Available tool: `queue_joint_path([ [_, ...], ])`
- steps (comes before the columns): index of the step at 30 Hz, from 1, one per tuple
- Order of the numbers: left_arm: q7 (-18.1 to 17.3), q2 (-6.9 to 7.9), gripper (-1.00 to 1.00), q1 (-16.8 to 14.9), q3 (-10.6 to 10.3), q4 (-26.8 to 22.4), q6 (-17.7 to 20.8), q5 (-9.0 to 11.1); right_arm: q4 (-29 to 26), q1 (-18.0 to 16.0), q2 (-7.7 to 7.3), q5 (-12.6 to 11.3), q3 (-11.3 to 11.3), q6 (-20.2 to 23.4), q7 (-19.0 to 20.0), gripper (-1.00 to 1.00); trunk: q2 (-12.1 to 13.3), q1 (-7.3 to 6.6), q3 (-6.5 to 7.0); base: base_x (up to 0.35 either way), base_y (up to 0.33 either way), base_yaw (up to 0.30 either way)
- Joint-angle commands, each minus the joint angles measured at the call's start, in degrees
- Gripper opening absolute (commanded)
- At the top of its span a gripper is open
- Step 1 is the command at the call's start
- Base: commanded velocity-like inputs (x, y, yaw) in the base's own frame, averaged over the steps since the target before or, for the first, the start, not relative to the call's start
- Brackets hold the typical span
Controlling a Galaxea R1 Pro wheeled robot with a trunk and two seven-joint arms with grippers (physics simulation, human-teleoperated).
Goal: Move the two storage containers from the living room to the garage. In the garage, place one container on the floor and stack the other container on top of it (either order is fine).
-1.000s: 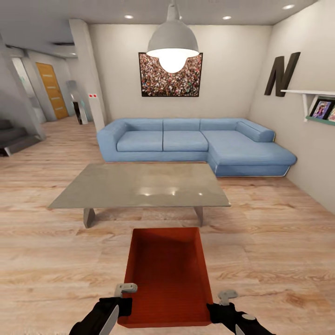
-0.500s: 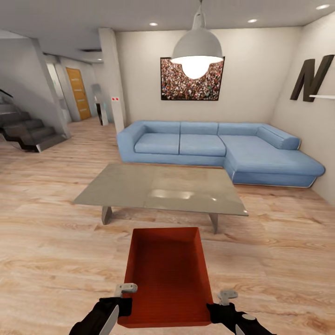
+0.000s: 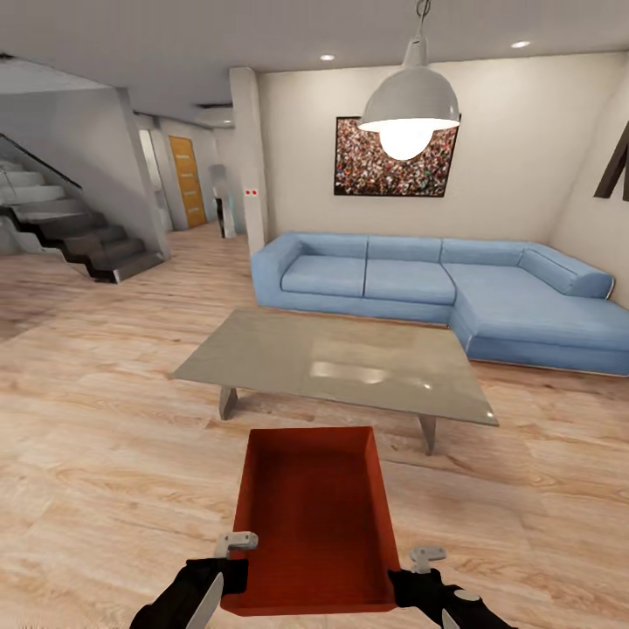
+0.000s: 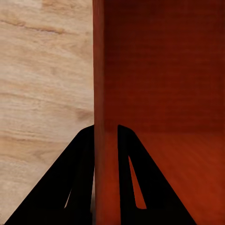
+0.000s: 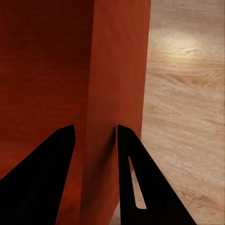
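I see a glass coffee table [image 3: 336, 367] ahead on the wood-plank flooring [image 3: 105, 437], its top catching lamp reflections. Behind it sits a blue corner sofa [image 3: 437, 293] against the beige wall. A white pendant lamp [image 3: 410, 100] hangs lit in front of a speckled framed picture [image 3: 389, 157]. Off to the side I make out a dark staircase [image 3: 74, 236], and beyond it an orange door [image 3: 187, 181] down the hallway.

A red-orange rectangular open-top storage container with thin plain walls [image 3: 310, 515] is held level and empty above the light wood-plank flooring of the living room [image 3: 105, 454], its long side pointing toward the glass coffee table
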Motion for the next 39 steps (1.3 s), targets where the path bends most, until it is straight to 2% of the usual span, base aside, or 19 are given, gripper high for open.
queue_joint_path([
  [1,0.81,0.30,-1.00,-0.05,-0.20,-0.08,0.37,-0.49,0.01,-0.02,-0.14,-0.49,0.48,-0.18,0.03,-1.00,0.38,-0.23,0.19,0.000,0.000,0.223],
  [14,0.81,0.30,-1.00,-0.05,-0.20,-0.08,0.37,-0.52,0.01,-0.02,-0.14,-0.40,0.57,-0.18,0.03,-1.00,5.60,-3.08,3.38,0.000,0.000,0.200],
  [29,0.81,0.30,-1.00,-0.05,-0.20,-0.08,0.37,-0.52,0.01,-0.02,-0.14,-0.38,0.57,-0.18,0.11,-1.00,11.61,-6.38,6.29,0.000,0.000,0.018],
  [39,0.81,0.30,-1.00,-0.05,-0.20,-0.08,0.37,-0.52,0.01,-0.02,-0.14,-0.33,0.57,-0.18,0.03,-1.00,15.63,-8.57,8.69,0.000,0.000,0.178],
])
